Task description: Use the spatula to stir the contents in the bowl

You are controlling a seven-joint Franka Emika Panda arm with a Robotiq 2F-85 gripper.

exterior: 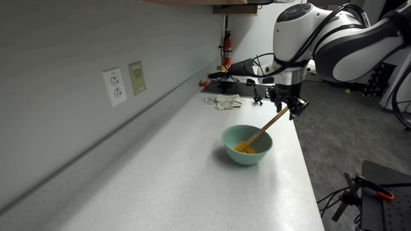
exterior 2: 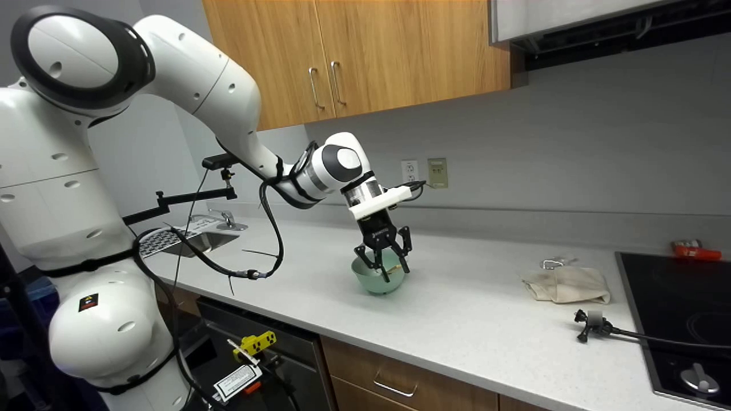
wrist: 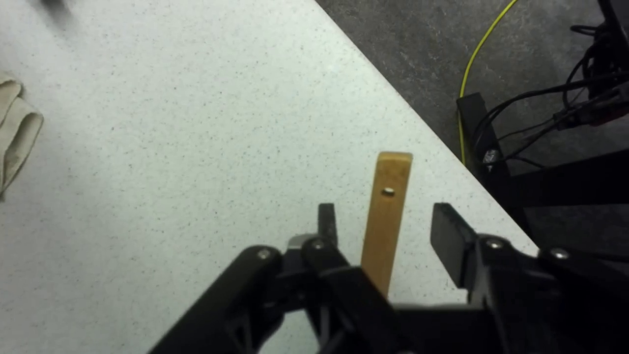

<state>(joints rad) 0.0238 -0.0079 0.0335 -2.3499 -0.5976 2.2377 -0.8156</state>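
Fingers (wrist: 449, 246) partway open — gap plainly wider than the handle of the spatula (wrist: 385, 223) that lies btwn them. Wrist view: strips of counter (wrist: 236, 147) show on both sides of the wood, so no contact seen and nothing gripped. Handle approx. centred, holed end showing beyond the fingertips; lower down the finger linkage hides it.

In an exterior view the spatula slants from the gripper (exterior: 285, 112) down over the rim of the bowl (exterior: 245, 159), blade in among the yellow-orange contents (exterior: 250, 150) at the bottom. Where blade ends and contents begin — hard to tell. Bowl upright on the counter. In an exterior view the gripper (exterior 2: 397, 274) stands in front of the bowl; only a bit of tan shows.

Step in hand, my judgement: taking the grasp. Stirring prob. not begun, w/ the handle loose. Next move calls for both pads brought in evenly on the sides of the wood, firm enough that it won't twist, before any sideways travel. After that, small slow circles, blade low, shaft off the rim as far as poss.

Watch for: handle rolling in the pads at that slant; shaft levering on the rim & shoving the bowl, since nothing visible steadies it.
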